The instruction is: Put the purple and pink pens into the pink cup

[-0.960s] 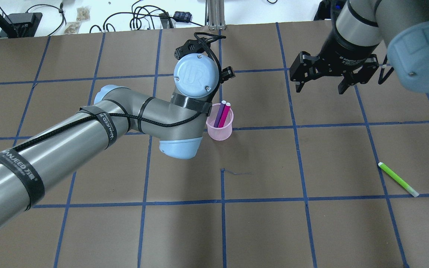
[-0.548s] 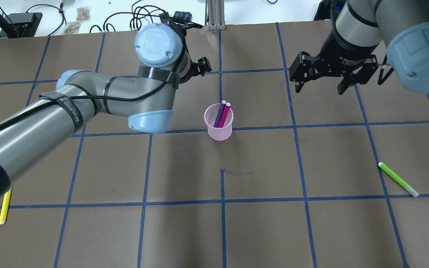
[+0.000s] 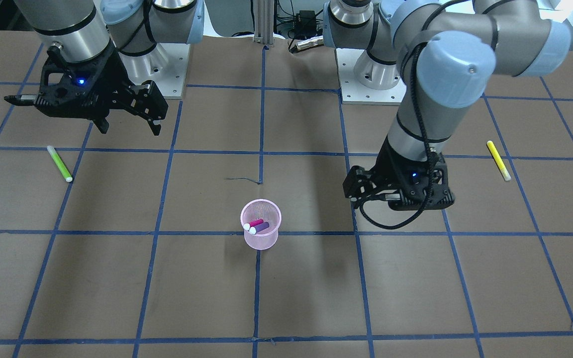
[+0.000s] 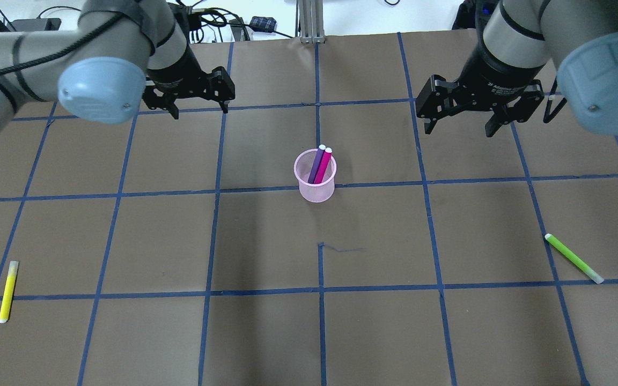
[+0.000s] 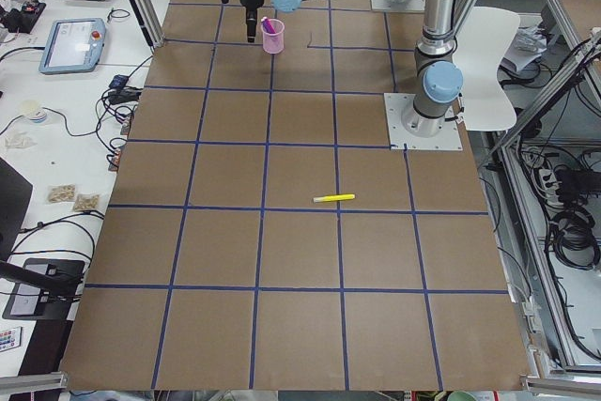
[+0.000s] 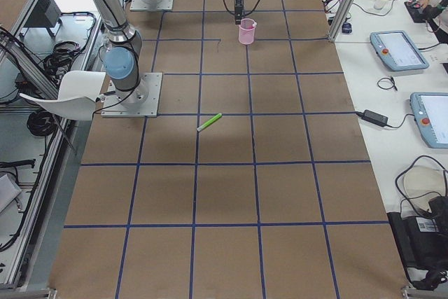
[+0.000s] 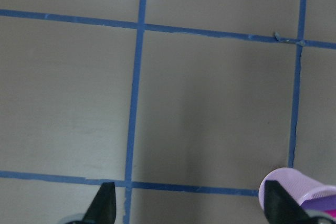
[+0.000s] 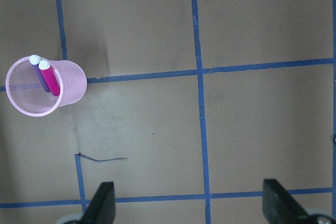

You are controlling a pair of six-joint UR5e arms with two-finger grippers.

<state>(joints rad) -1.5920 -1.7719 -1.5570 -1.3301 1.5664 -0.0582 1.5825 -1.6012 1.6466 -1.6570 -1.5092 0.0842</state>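
The pink mesh cup stands upright near the table's middle. The purple pen and the pink pen stand inside it, leaning on the far rim. The front view shows the cup with both pens in it. My left gripper is open and empty, up and to the left of the cup; the cup shows at the lower right of the left wrist view. My right gripper is open and empty, to the right of the cup. The right wrist view shows the cup at the left.
A green pen lies on the table at the right. A yellow pen lies at the front left. Cables and boxes sit beyond the table's far edge. Blue tape lines grid the brown table.
My left arm has swung away from over the cup, to the left and toward the far edge, with its gripper empty. The yellow pen has come into view. The right arm has not moved.
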